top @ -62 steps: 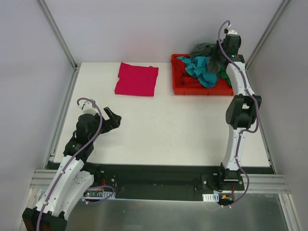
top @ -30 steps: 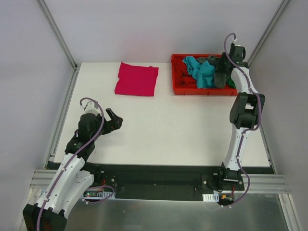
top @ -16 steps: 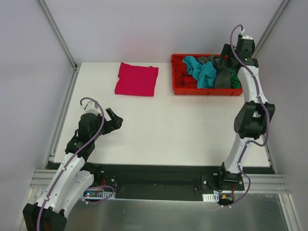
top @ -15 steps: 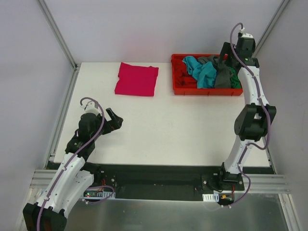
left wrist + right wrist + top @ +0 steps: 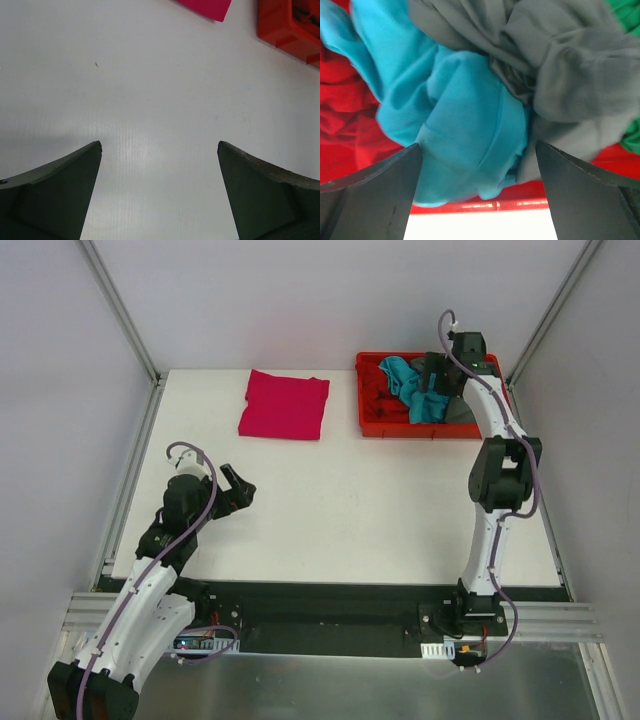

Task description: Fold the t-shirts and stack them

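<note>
Untidily, teal t-shirt (image 5: 465, 150) and grey t-shirt (image 5: 570, 65) crowd the red tray (image 5: 380, 429).

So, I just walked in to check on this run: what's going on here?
The right gripper hovers open over the red tray, just above the crumpled teal shirt and grey shirt. One magenta shirt lies folded on the table. The left gripper hangs open, holding nothing.

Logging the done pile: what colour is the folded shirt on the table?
The folded shirt is magenta-pink; top external view shows it best.
</note>
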You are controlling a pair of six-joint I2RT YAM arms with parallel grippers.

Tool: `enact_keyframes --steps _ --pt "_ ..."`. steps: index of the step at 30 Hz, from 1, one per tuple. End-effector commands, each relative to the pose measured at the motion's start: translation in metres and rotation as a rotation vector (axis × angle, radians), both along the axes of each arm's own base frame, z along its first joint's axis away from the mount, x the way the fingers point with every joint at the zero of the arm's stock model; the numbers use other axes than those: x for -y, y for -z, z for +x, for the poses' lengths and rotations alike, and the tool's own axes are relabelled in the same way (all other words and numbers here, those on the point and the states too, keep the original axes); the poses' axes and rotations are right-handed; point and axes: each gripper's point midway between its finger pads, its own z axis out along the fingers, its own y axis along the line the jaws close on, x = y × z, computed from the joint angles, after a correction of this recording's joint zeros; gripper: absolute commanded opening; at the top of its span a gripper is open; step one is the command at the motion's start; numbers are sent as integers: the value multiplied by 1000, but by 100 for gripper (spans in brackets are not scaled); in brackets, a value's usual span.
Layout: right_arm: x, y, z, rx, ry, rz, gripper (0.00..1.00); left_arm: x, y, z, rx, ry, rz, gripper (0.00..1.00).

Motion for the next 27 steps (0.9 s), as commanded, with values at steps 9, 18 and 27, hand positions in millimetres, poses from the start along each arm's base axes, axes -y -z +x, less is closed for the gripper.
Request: enact_keyframes --steps 9,18,27 --pt "-20 -28 31 89 -80 -62 72 7 -5 6 6 16 -23 99" --pt "-26 -49 14 108 -106 -49 73 5 -6 5 18 9 -24 99" --pt "-23 9 23 -13 -88 -62 76 6 -6 4 23 12 -25 99"
